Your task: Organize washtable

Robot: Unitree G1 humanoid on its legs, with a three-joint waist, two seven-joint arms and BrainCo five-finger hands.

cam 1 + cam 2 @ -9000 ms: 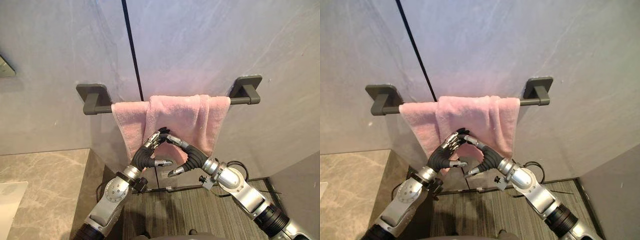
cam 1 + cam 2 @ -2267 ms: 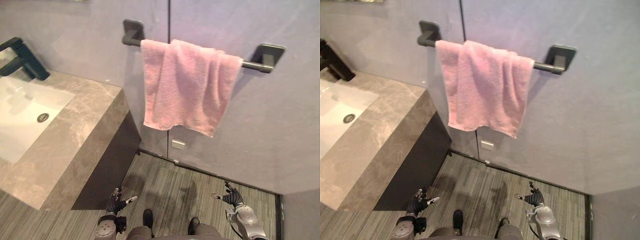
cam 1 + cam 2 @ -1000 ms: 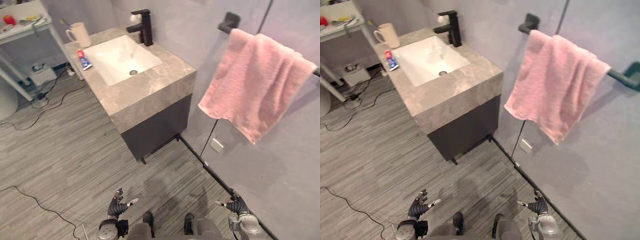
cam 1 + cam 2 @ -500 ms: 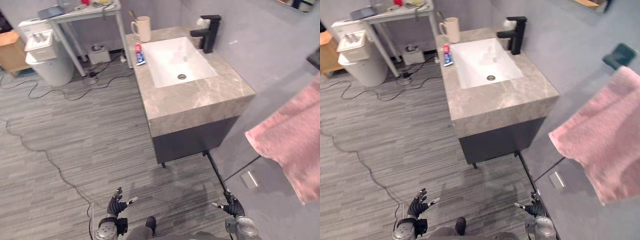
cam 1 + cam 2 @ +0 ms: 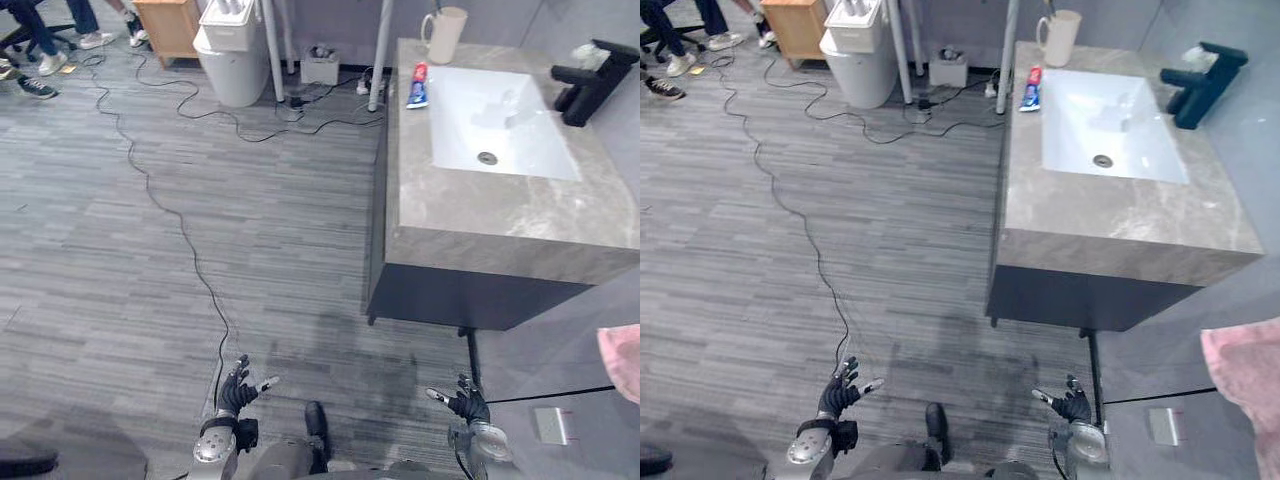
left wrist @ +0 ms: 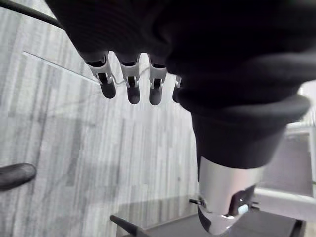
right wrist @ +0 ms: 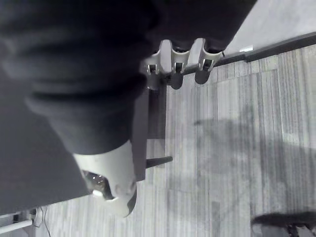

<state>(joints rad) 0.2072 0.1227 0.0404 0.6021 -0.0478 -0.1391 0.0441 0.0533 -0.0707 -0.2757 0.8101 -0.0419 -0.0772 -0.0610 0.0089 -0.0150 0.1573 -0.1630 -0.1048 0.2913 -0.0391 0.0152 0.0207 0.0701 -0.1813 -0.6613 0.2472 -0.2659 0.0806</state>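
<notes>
You have open floor ahead, crossed by a trailing cable; the washtable stands to your right, its mug, tube and tap crowding the far end.

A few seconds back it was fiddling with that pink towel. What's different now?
Both hands have left the pink towel and dropped low: the left hand and right hand hang open and empty over the floor. The head has turned toward the washtable, shifting the whole view. The towel has not visibly moved; the cup and toothpaste tube stay by the basin.
</notes>
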